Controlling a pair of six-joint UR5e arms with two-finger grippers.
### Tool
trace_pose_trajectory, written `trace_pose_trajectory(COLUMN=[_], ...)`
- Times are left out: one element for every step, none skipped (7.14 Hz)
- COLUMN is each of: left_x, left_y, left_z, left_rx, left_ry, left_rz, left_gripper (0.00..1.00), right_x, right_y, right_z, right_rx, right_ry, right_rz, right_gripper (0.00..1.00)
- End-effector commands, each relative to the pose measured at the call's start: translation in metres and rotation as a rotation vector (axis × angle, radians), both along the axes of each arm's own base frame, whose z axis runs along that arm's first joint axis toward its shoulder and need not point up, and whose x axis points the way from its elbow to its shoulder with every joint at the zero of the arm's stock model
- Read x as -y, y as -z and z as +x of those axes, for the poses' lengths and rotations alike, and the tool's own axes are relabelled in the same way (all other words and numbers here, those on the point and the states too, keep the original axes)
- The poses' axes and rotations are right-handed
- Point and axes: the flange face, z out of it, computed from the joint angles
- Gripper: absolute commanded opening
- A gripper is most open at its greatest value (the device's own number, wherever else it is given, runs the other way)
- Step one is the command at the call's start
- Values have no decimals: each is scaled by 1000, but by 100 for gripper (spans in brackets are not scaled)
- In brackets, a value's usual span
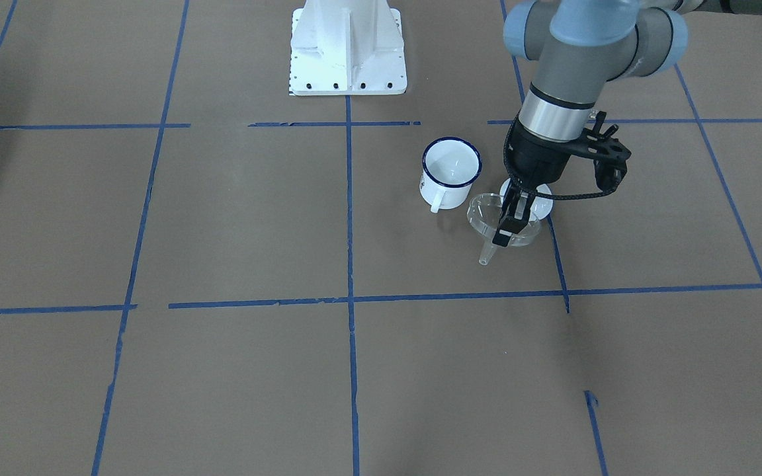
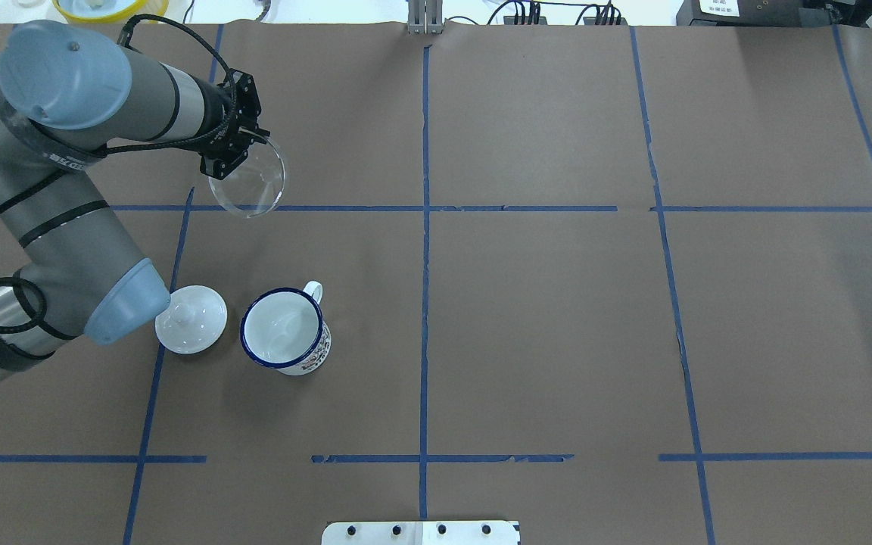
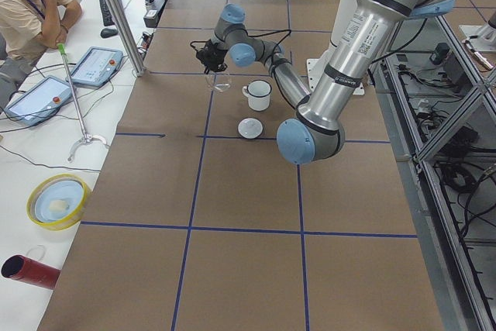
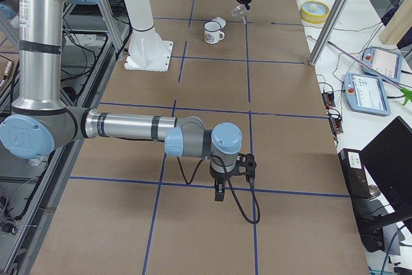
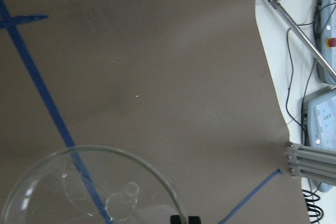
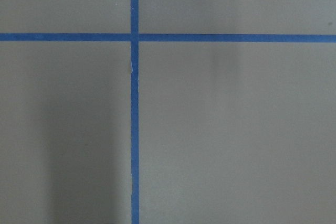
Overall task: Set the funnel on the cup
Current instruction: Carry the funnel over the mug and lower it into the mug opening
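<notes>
Left gripper is closed narrow on the rim of the funnel, with the clear wall pinched between the fingers. The funnel hangs at the fingertips, rim uppermost, lifted off the table. The cup stands upright on the table, toward the robot base from this gripper and slightly to its right, apart from the funnel. A white lid lies just beside the cup. Right gripper points down over the table; it is wide open.
</notes>
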Motion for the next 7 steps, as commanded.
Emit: trace_pose_trajectory(left_x=[-32,-46,-57,-66,-72,-77,-78], left_y=[14,10,12,19,30,40,41], left_z=[9,26,35,44,40,31,31], left_rx=[110,123,125,118,120,118,117], left_ry=[-143,-208,-255,-284,-287,-287,-286], left_rz=[-116,-155,-199,-208,-209,-206,-207], left_gripper=[0,0,0,0,0,0,0], right_x=[0,0,0,0,0,0,0], right_y=[0,0,0,0,0,0,0], right_z=[0,0,0,0,0,0,0], right_rx=[0,0,0,0,0,0,0], right_ry=[0,0,0,0,0,0,0], right_rz=[0,0,0,0,0,0,0], right_gripper=[100,100,100,100,100,100,100])
